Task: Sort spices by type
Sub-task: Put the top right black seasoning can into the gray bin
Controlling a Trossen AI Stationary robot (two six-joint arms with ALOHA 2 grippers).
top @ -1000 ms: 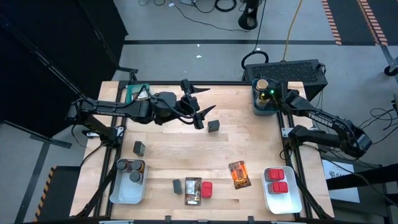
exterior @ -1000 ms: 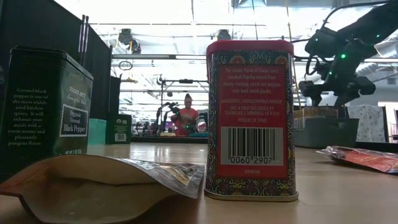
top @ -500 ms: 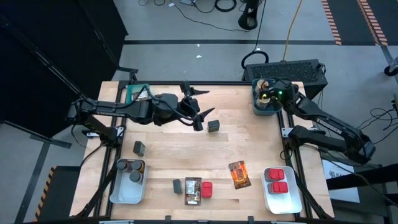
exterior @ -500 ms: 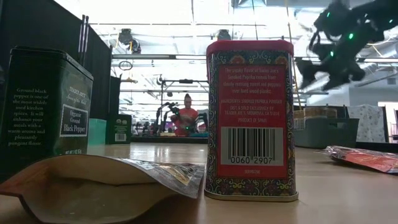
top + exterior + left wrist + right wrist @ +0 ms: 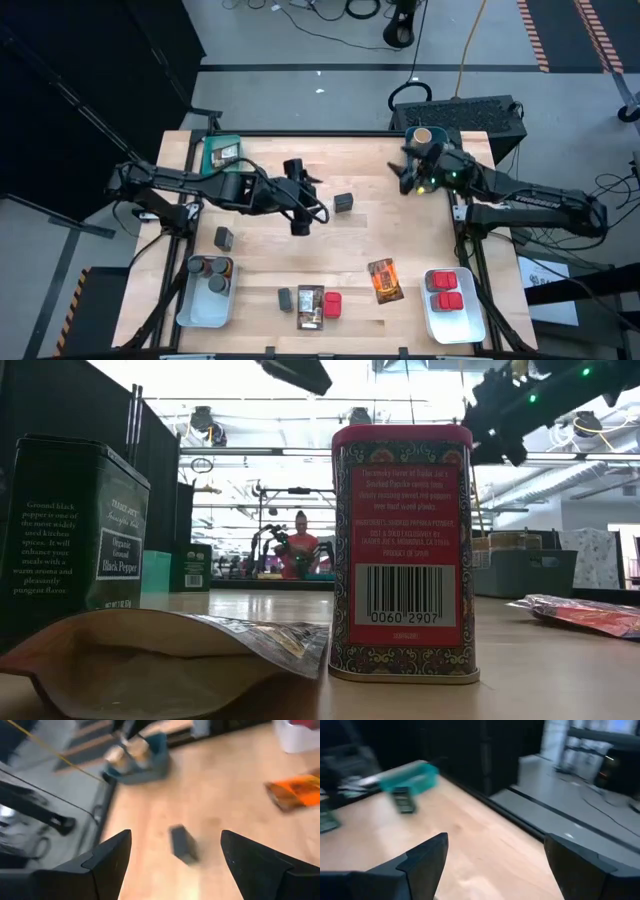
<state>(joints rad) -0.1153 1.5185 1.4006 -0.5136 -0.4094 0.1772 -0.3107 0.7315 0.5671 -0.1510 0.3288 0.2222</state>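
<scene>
My left gripper (image 5: 310, 198) is open above the table's middle, just left of a dark grey tin (image 5: 343, 203) that lies on the wood; the left wrist view shows that tin (image 5: 182, 843) beyond the spread fingers. My right gripper (image 5: 401, 175) is open and hangs beside the teal bin (image 5: 428, 160) at the far right, which holds a tan cylinder (image 5: 422, 135). An orange packet (image 5: 384, 280), a brown packet (image 5: 310, 306), a red tin (image 5: 332, 305) and a small dark jar (image 5: 286, 298) rest near the front edge. Another dark tin (image 5: 224, 238) lies at the left.
A clear bin (image 5: 190, 312) at the near left holds dark jars (image 5: 208, 276). A white bin (image 5: 432, 325) at the near right holds two red tins (image 5: 446, 290). A second teal bin (image 5: 222, 152) sits at the far left. Bare wood lies between the arms.
My right gripper has risen out of the far-right teal bin and swung toward the table's left, ending beside the bin. My left gripper has shifted toward the near edge and turned, staying open left of the dark tin. Nothing on the table has moved.
</scene>
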